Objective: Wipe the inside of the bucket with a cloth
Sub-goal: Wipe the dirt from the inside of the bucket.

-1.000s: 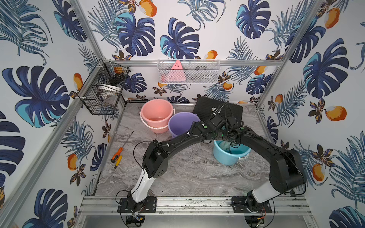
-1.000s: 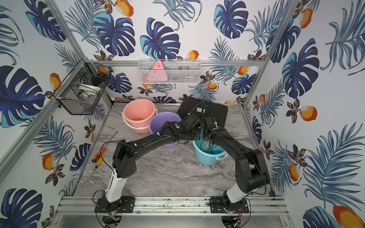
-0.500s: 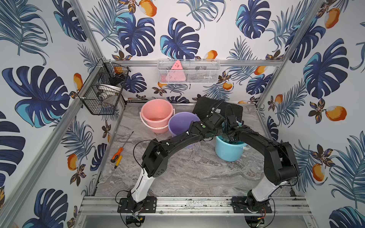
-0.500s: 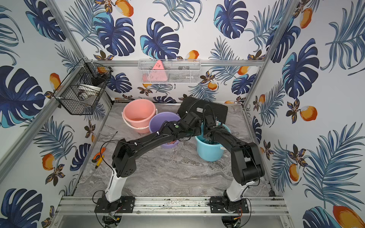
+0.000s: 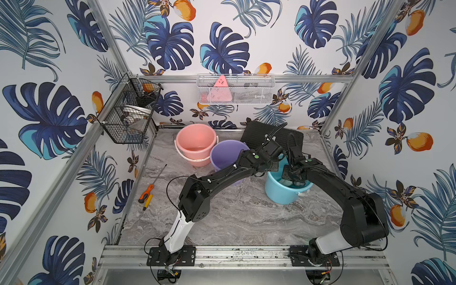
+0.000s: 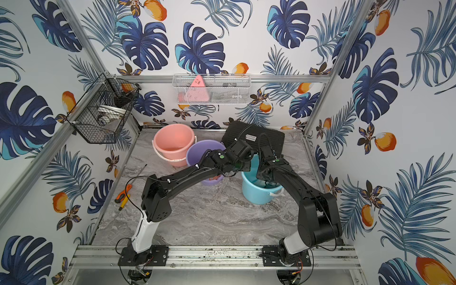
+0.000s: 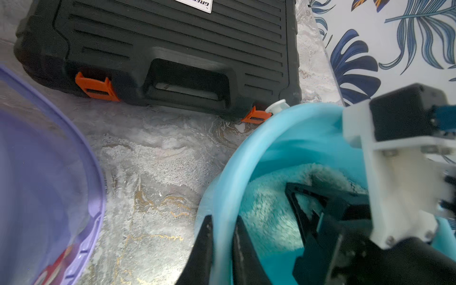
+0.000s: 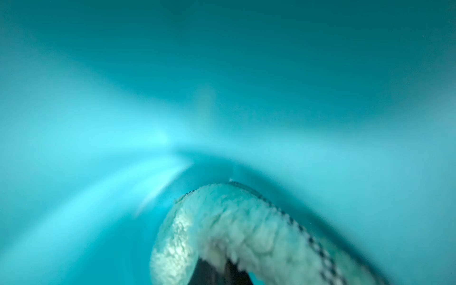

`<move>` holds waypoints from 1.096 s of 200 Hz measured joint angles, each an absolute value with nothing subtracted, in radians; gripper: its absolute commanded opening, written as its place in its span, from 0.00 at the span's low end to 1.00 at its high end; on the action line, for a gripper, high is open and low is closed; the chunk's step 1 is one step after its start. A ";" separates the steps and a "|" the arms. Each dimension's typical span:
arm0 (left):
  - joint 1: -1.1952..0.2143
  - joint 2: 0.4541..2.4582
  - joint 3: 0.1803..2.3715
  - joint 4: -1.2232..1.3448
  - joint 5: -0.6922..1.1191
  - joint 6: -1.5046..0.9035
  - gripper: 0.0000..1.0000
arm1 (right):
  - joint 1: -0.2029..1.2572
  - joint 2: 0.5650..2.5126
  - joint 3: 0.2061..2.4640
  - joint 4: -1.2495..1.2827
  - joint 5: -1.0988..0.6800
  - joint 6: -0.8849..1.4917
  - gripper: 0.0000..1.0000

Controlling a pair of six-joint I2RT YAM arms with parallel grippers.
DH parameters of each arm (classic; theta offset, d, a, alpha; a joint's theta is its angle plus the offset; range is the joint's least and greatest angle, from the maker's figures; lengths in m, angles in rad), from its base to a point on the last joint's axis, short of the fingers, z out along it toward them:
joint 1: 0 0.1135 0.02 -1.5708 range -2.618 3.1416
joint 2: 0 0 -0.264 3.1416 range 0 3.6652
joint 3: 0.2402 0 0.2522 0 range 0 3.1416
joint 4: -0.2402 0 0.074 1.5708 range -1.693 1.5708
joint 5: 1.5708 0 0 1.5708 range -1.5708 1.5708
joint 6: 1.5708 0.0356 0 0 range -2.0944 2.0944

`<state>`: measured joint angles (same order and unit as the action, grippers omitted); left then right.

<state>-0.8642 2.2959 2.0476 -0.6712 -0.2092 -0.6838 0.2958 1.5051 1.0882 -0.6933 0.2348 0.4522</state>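
Observation:
A light blue bucket [image 5: 283,195] [image 6: 255,193] stands on the marble table, right of centre. My left gripper [image 7: 223,219] is shut on its rim [image 7: 249,158], one finger outside the wall and one inside. My right gripper [image 8: 217,265] reaches down inside the bucket and is shut on the cloth [image 8: 244,222], a fluffy pale grey-green rag with a checked hem. The cloth [image 7: 269,209] presses against the bucket's inner wall low down. In both top views the two wrists meet over the bucket and hide most of its inside.
A purple bucket [image 5: 227,155] and a pink bucket [image 5: 196,145] stand to the left of the blue one. A black tool case [image 5: 271,135] lies just behind it. Two screwdrivers [image 5: 148,195] lie near the left wall. Wire baskets [image 5: 128,116] hang on the walls.
The blue bucket rocked and shifted slightly, then settled back. The right gripper moved with the cloth inside it. The left gripper kept its hold on the rim.

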 measured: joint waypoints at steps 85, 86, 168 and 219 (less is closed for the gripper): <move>-0.864 2.319 2.063 -0.672 -0.225 -0.631 0.00 | 0.343 1.384 1.044 -0.757 0.170 0.414 0.00; -0.864 2.319 2.062 -0.672 -0.225 -0.632 0.00 | 0.343 1.387 1.045 -0.757 0.170 0.414 0.00; -0.863 2.286 2.021 -0.667 -0.233 -0.632 0.00 | 0.329 1.625 1.098 -0.819 0.292 0.430 0.00; -0.862 2.275 1.956 -0.572 -0.236 -0.641 0.00 | 0.305 1.774 1.111 -0.798 0.249 0.439 0.00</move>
